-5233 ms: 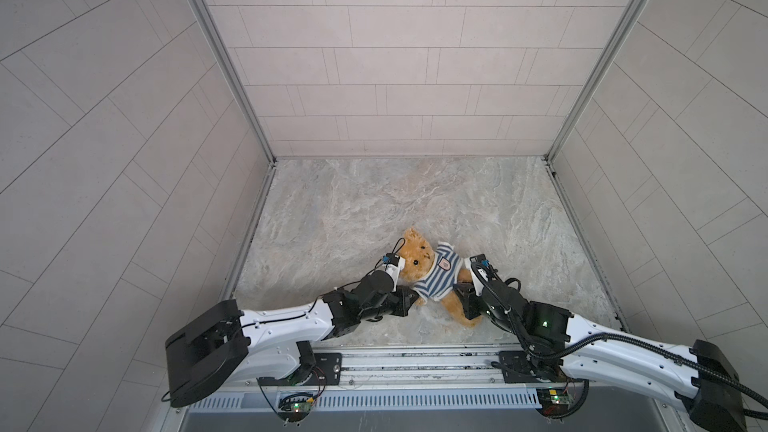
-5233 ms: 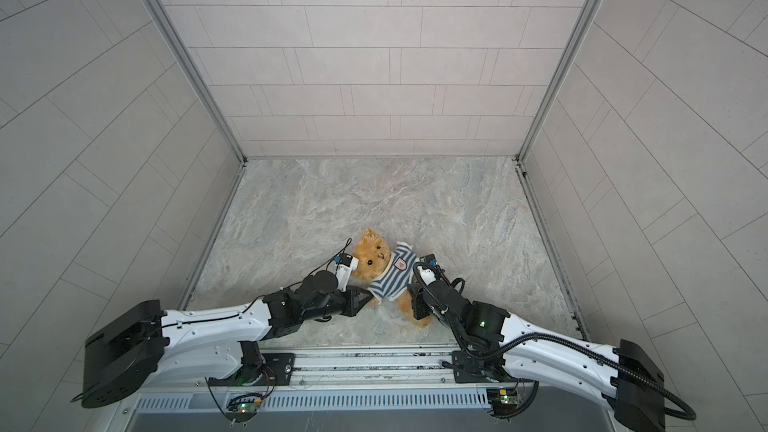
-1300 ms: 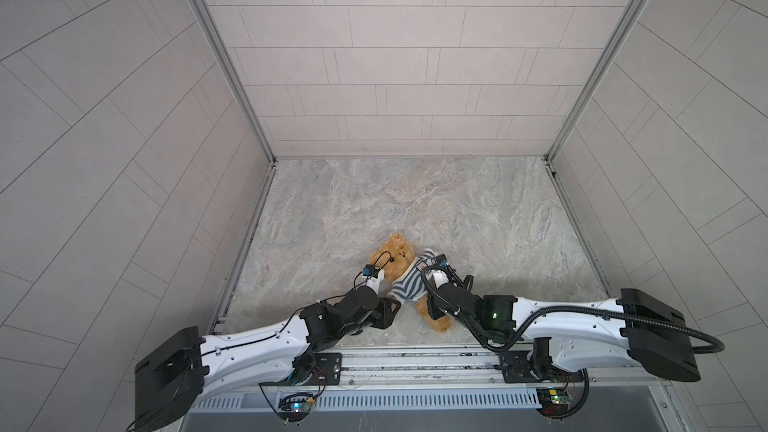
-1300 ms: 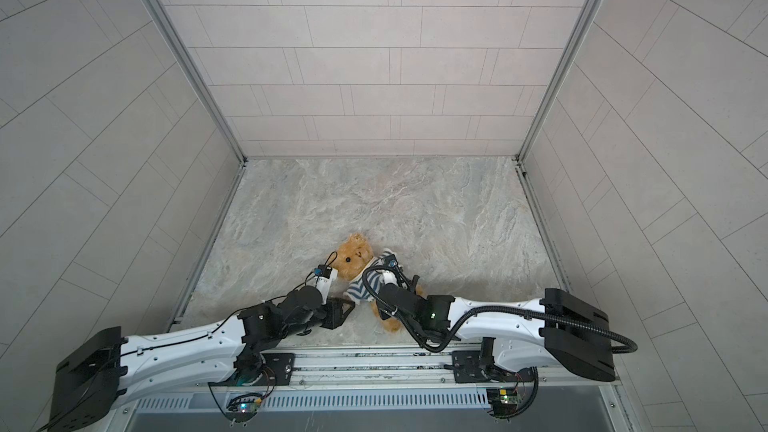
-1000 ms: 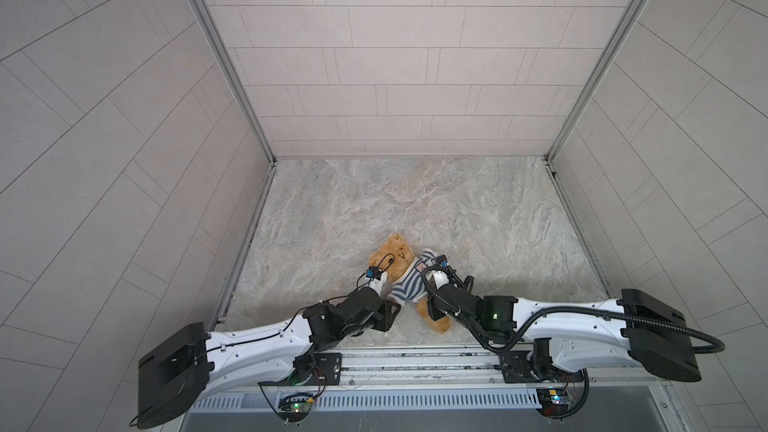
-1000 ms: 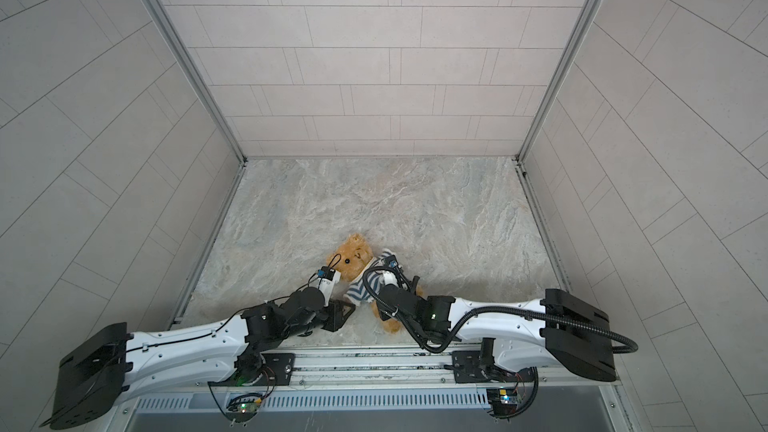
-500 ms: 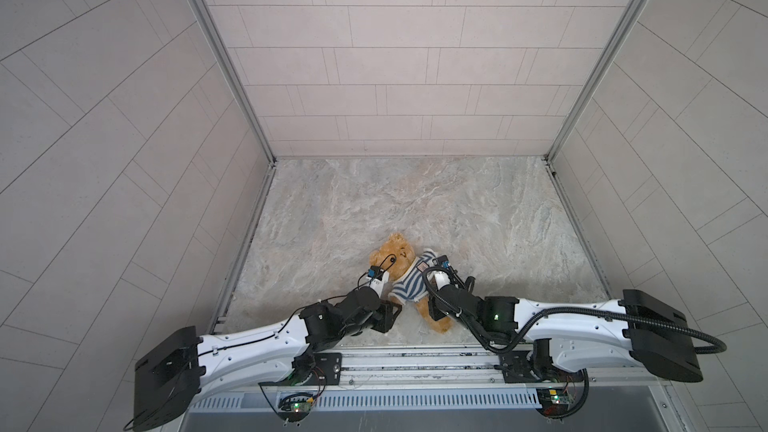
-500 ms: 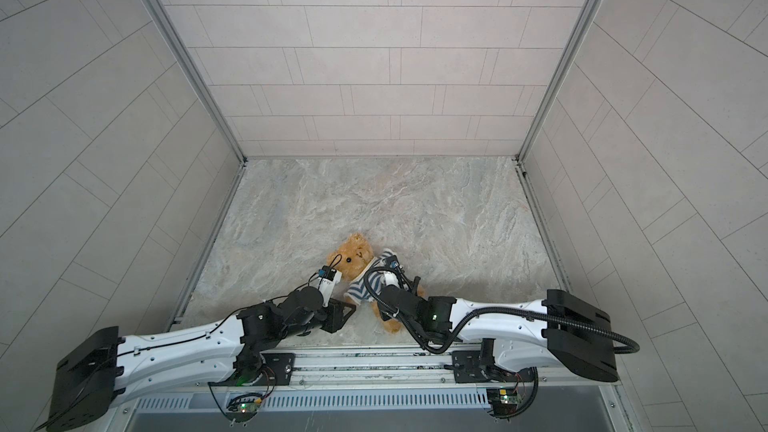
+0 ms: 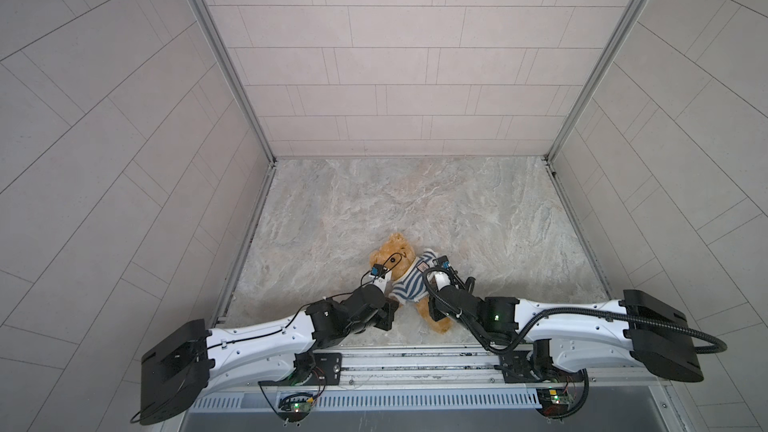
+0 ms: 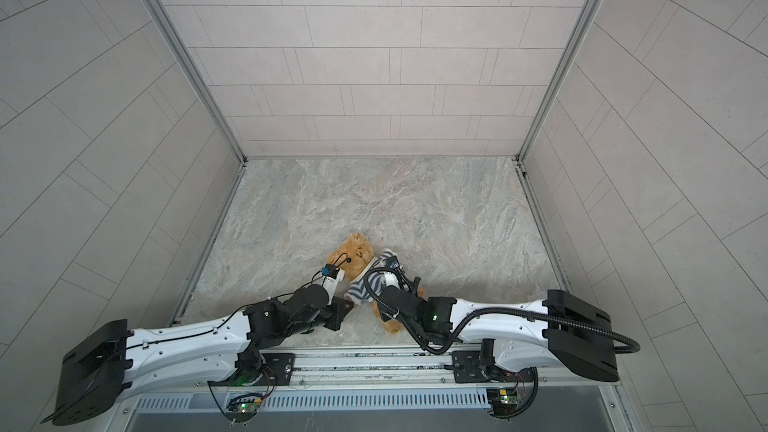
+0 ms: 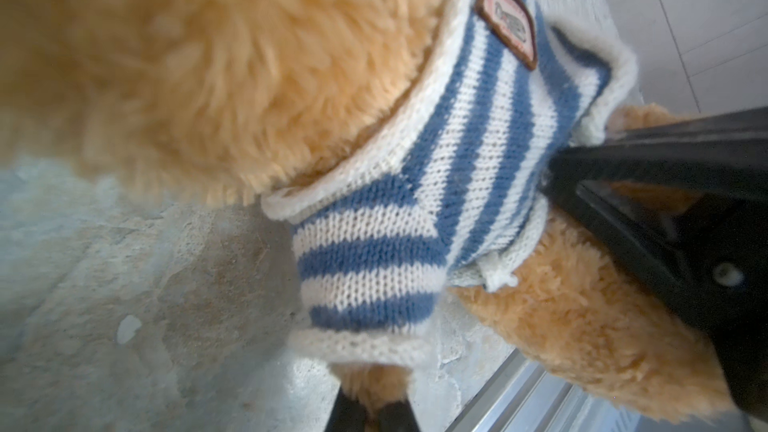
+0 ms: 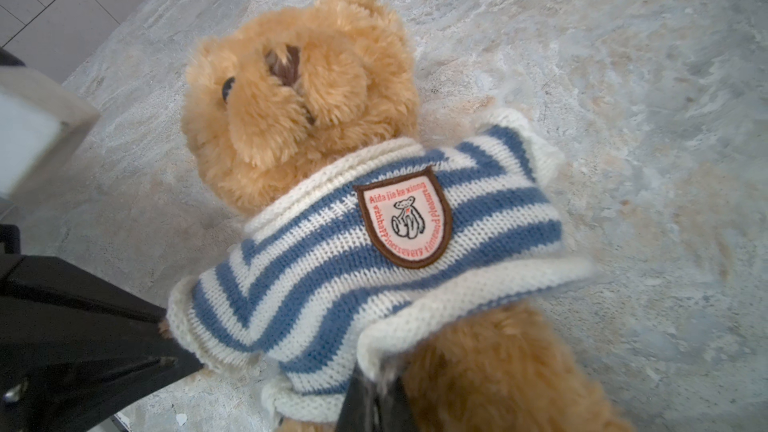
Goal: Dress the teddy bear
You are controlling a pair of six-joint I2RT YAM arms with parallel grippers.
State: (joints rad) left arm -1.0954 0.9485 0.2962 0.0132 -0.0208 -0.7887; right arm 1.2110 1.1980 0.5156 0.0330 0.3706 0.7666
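Now that the left gripper (image 11: 370,411) has just pinched shut on a paw of the fluffy golden-brown plush teddy bear (image 12: 299,89), the right gripper (image 12: 376,396), clamped on the near hem of the blue-and-white striped knit shirt (image 12: 316,284), can probably tug it down.

in the left wrist view your left gripper (image 11: 372,411) shows only as two dark tips cut by the picture's edge, a tuft of fur from the teddy bear (image 11: 582,326) between them; the bear's head is a blur there; the patch (image 11: 505,22) lettering is unreadable; in the right wrist view the right gripper (image 12: 376,405) is cut by the edge, and the striped shirt (image 12: 332,276) hem smears where its tips meet it; the bear's legs run out of that picture; one eye hides behind the muzzle; in both top views the right arm (image 9: 457,301) covers part of the bear's lower body; neither gripper's tips show
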